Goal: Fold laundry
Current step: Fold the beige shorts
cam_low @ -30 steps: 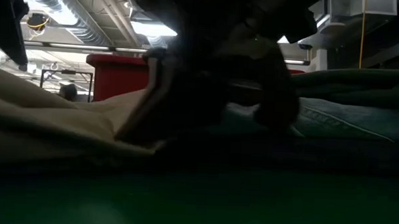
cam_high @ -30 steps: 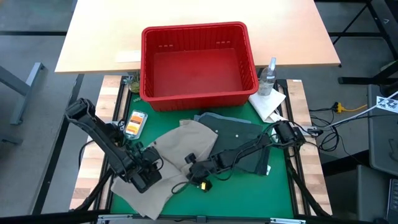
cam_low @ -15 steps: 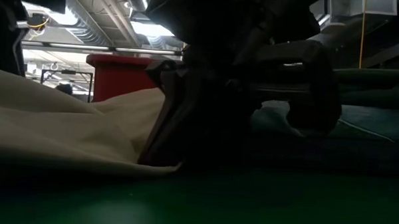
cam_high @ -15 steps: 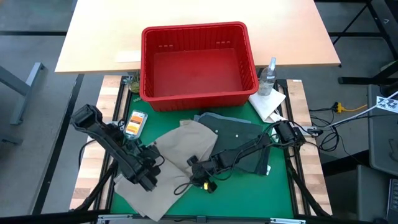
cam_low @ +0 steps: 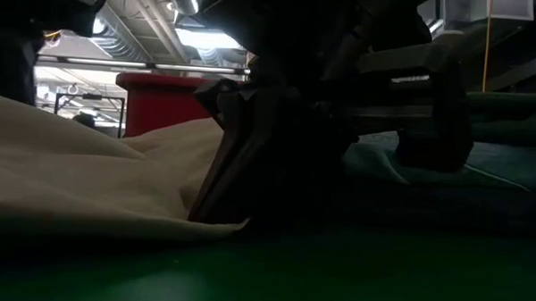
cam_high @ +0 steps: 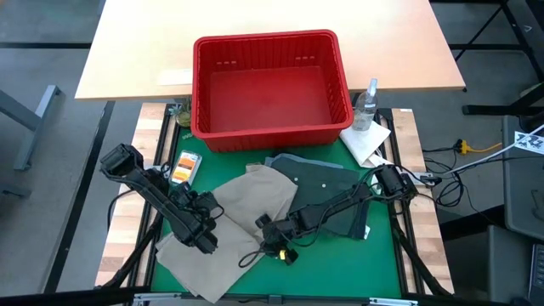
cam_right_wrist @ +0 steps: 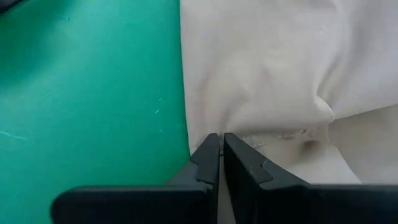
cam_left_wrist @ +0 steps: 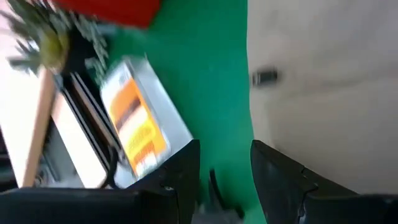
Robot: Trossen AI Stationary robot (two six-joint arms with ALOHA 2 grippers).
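Lower centre: right gripper [cam_right_wrist: 219, 149] clenched on khaki [cam_high: 246, 208] edge; left gripper [cam_left_wrist: 225, 163] open, empty; fold slowly, keeping hem taut.

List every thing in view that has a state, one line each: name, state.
left gripper: open, holding nothing, over the green mat beside the beige garment's edge
right gripper: shut on the edge of the beige garment
beige garment: spread on the mat, rumpled, unfolded
dark olive garment: lying flat beside the beige one, partly under the right arm
red basket: upright, empty
clear bottle: upright, capped
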